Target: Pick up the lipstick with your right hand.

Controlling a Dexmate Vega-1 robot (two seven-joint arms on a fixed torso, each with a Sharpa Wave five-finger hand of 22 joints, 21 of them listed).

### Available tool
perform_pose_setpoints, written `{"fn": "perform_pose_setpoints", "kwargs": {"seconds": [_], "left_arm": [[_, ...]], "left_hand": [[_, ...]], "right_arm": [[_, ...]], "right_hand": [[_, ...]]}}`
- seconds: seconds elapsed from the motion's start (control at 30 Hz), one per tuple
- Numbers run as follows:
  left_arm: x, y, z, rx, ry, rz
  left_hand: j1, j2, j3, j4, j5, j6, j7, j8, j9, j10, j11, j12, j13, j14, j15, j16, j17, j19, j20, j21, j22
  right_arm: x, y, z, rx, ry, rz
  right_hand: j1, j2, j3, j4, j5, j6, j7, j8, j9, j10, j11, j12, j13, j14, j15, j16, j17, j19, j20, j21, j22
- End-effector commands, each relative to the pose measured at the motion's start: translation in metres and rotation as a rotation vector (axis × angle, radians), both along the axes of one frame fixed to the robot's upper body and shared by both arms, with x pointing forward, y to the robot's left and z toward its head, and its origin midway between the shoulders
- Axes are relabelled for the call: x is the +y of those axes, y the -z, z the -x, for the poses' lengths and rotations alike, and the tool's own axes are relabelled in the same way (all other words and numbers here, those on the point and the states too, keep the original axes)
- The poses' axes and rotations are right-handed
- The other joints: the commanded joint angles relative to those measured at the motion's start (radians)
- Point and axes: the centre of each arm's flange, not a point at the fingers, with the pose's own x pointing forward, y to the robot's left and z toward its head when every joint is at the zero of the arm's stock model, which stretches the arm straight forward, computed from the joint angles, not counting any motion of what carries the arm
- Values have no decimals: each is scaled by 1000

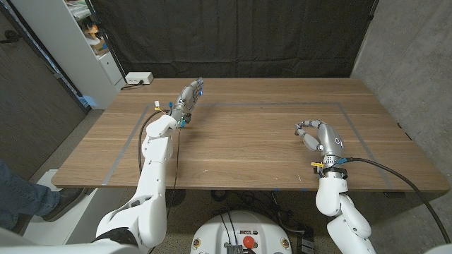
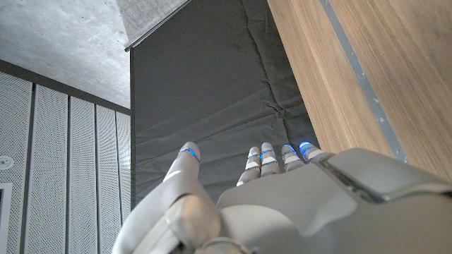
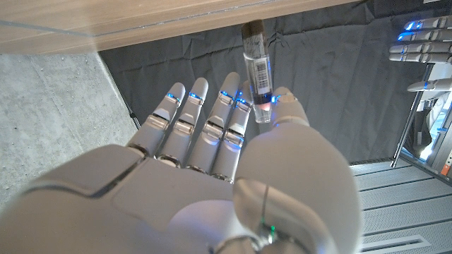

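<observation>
Right hand: the right hand (image 1: 319,136) hovered over the right part of the wooden table (image 1: 254,152), fingers curled toward the middle of the table.
Right-hand grip: in the right wrist view the right hand (image 3: 212,162) pinched the lipstick (image 3: 258,70) between its thumb and the nearest fingertips (image 3: 240,102); the other fingers lay straight beside them.
Lipstick: a slim clear tube with a barcode label and a dark cap, its capped end reaching toward the table edge (image 3: 141,25); in the head view it was too small to make out in the hand.
Left hand: the left hand (image 1: 189,95) was stretched out over the far left of the table, fingers straight and together, pointing at the back edge; it held nothing.
Left wrist view: the left hand (image 2: 282,204) had its lit fingertips (image 2: 268,152) extended toward a black curtain (image 2: 212,106).
Surroundings: a white box (image 1: 138,78) sat beside the far left corner; a person's leg (image 1: 25,197) showed left of the table.
</observation>
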Motion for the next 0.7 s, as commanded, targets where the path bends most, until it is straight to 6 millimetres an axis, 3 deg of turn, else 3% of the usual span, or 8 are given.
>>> {"fn": "perform_pose_setpoints", "kwargs": {"seconds": [0.03,0.7], "left_arm": [[4,5,-1,6,4,6],[10,10,0,0,9,30]], "left_hand": [[-1,8,-1,-1,-2,5,5,5,3,-1,-1,4,1,-6,-1,4,4,-50,4,5,4],[1,11,-1,-2,-2,5,5,5,3,-2,1,4,2,-6,-1,4,4,-53,0,5,4]], "right_arm": [[2,-16,4,-16,0,24],[7,-39,14,-59,12,48]], "right_hand": [[8,6,3,3,-1,5,-8,-5,3,6,-3,-3,3,11,-64,-4,3,1,-8,-2,4],[10,11,4,6,-5,10,-10,-10,3,13,-2,-8,4,18,-63,-9,4,2,-8,-2,3]]}}
